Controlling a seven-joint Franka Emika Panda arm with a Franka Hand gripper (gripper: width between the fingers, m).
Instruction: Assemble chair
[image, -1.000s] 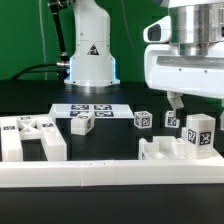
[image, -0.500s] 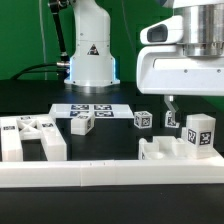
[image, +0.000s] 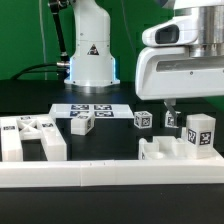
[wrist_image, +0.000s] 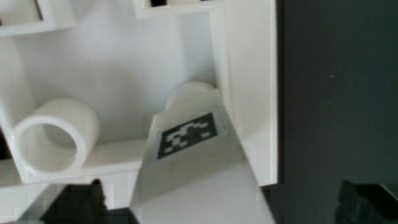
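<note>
**Jaws released above the loose chair parts**

Nearest in the exterior view, a long white rail runs across the black worktop. Just behind the rail, toward the exterior view's left, lies a flat chair part with tags on its upper face. Just behind the rail toward the exterior view's right sits a chunky chair part with raised lugs. A tagged block stands at the chunky part's right end; whether the two are joined cannot be told.

Farther behind the rail, three small tagged pieces stand in a row, apart from one another: a left piece, a middle cube and a right cube. Beyond the left piece lies the marker board. Farthest from the rail stands the arm's white base, against a green backdrop.

The wrist housing hangs high over the rail's right half, with one dark finger pointing down in front of the right cube.

In the wrist view the jaws are released and spread wide, grasping nothing. Their dark fingertips sit either side of a white tagged part, with gaps between. A round white socket lies just beside that part.
</note>
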